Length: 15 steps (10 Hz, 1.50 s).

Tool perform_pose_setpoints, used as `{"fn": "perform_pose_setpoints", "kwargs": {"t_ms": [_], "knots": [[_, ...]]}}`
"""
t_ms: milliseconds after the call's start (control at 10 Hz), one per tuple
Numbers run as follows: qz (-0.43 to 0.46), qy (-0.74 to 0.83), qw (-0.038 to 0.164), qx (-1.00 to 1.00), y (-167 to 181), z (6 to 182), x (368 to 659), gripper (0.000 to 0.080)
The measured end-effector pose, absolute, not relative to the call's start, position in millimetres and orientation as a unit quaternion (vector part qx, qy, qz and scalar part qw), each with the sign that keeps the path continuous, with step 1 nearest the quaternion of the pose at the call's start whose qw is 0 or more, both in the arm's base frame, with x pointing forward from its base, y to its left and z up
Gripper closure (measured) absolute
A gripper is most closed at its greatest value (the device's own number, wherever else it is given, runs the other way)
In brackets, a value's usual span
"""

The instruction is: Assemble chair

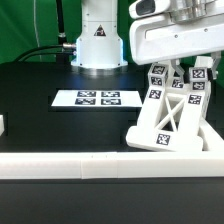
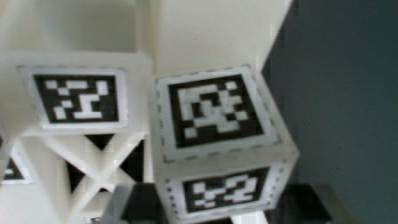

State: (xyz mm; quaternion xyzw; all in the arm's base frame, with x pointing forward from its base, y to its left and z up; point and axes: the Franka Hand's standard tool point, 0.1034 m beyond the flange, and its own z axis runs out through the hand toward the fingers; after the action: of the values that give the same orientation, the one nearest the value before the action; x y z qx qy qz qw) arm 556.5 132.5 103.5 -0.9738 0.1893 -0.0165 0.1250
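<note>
Nearby, marker board point(image 1: 98, 98), border rail point(image 1: 100, 165) fronting chair point(image 1: 170, 115)

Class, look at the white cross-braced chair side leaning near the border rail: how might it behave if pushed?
The cross-braced chair side looks like rigid plastic, so it would probably stay stiff, not flex. It stands tilted rather than flat, so a push might tip or slide it. Its open bracing suggests it is light for its size.
</note>
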Motion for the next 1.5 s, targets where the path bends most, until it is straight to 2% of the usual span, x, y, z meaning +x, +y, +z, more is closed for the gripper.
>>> {"fn": "perform_pose_setpoints", "kwargs": {"t_ms": [400, 1000, 1300, 1400, 1500], "knots": [[-0.016, 0.203, 0.125, -0.971, 132, 103.4, 557, 0.052], [0.013, 0.413, 0.126, -0.902, 132, 103.3, 557, 0.0518], [0.015, 0.43, 0.126, -0.894, 132, 103.3, 557, 0.051], [0.013, 0.425, 0.127, -0.896, 129, 106.2, 558, 0.0255], [0.018, 0.425, 0.13, -0.895, 129, 116.1, 559, 0.0255]]}}
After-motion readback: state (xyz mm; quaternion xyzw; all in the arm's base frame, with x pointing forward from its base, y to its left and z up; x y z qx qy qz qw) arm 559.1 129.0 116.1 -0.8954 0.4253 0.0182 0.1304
